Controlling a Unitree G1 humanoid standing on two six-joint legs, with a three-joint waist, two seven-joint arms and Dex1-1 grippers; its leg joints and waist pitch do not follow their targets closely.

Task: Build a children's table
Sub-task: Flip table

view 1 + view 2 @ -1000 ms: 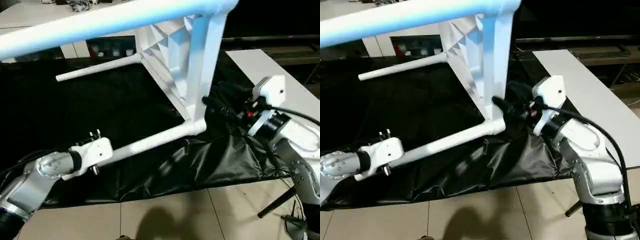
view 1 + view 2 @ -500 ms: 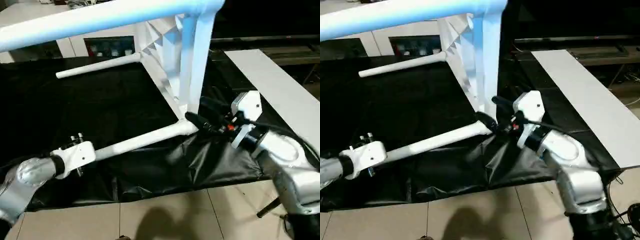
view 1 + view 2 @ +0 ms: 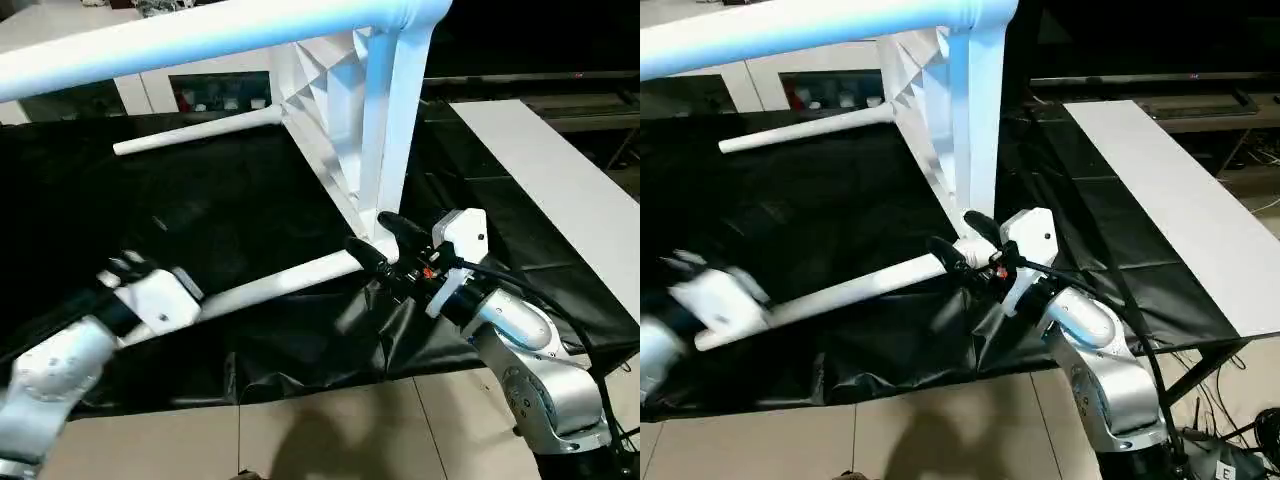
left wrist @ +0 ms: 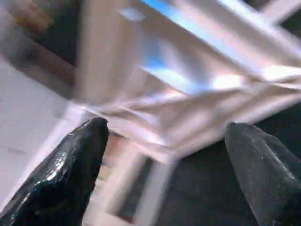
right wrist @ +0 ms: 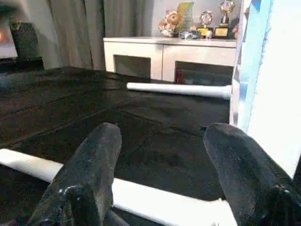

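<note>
The children's table lies on its side on the black cloth [image 3: 210,215], ribbed underside [image 3: 330,95] facing me. One white leg [image 3: 200,35] crosses the top, another leg [image 3: 195,133] points left at the back, and the lowest leg [image 3: 270,282] runs toward my left arm. My right gripper [image 3: 384,238] is open at the corner where that lowest leg joins the tabletop, a finger on either side; from the right wrist the leg [image 5: 164,202] crosses behind its fingers [image 5: 89,174]. My left gripper [image 3: 685,265] hovers blurred just above that leg's free end, open [image 4: 167,125] with nothing between its fingers.
A white cabinet [image 3: 140,92] stands behind the cloth. A flat white board [image 3: 545,175] lies along the right side. Tiled floor [image 3: 330,430] shows at the near edge, and the cloth is rumpled there below the right gripper.
My left gripper has opened wider and lifted off the end of the lowest leg. My right arm has swung left, bringing its fingers to the leg's corner socket.
</note>
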